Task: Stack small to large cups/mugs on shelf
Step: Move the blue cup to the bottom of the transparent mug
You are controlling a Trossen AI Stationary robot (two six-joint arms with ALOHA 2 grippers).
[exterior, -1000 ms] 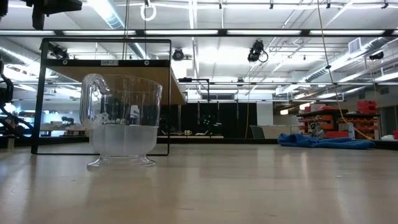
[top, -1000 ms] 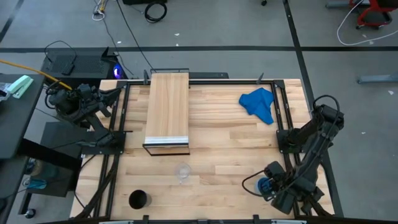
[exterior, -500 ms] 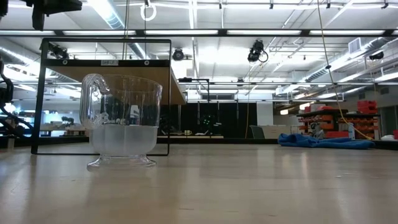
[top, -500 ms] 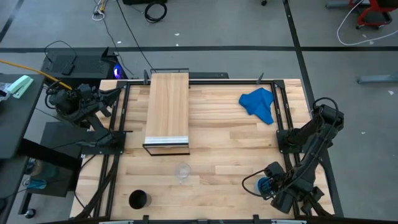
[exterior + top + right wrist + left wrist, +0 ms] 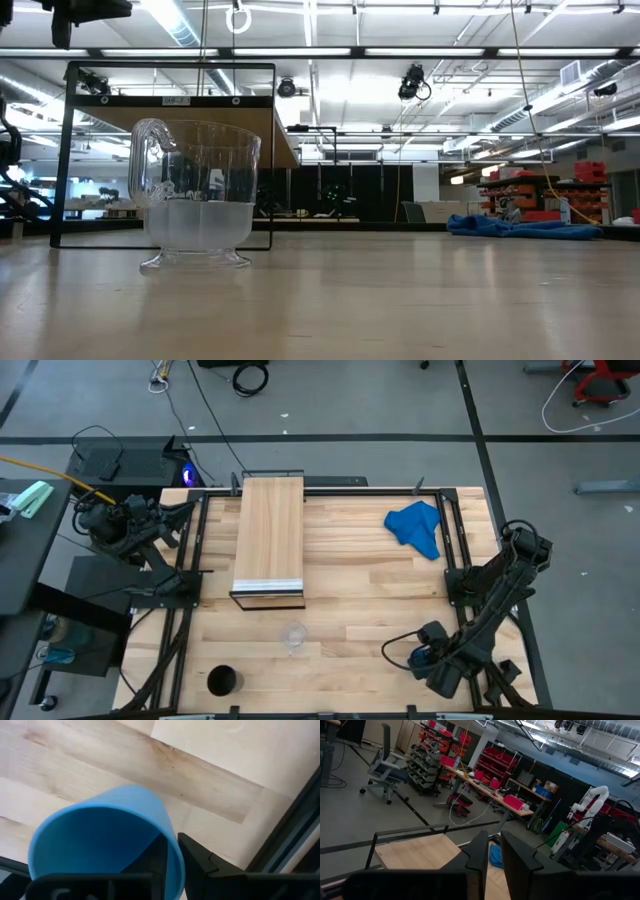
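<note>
The bright-blue cup (image 5: 421, 657) is near the table's near right corner, in my right gripper (image 5: 428, 660), which is shut on it; in the right wrist view the cup (image 5: 100, 845) fills the lower left of the frame. The clear glass cup (image 5: 294, 636) (image 5: 195, 195) stands on its foot just in front of the shelf (image 5: 269, 540). The black cup (image 5: 223, 681) stands near the near left edge. My left gripper (image 5: 492, 857) is slightly open and parked off the table's far left. My right gripper pinches the blue cup's wall at its rim (image 5: 172, 851), with one finger (image 5: 159, 856) inside the cup and the other finger (image 5: 196, 857) outside. Whether the cup's base is off the table, I cannot tell.
A blue cloth (image 5: 415, 527) (image 5: 525, 227) lies at the far right of the table. The shelf (image 5: 170, 100) runs from the far edge toward the middle. Dark frame rails (image 5: 455, 550) line both table sides. Bare wood lies between the glass cup and my right gripper.
My right gripper, with the blue cup in it, has shifted a little toward the table's left edge in the last half second; its cable has swung out the same way. The glass cup, black cup and left arm have stayed still.
</note>
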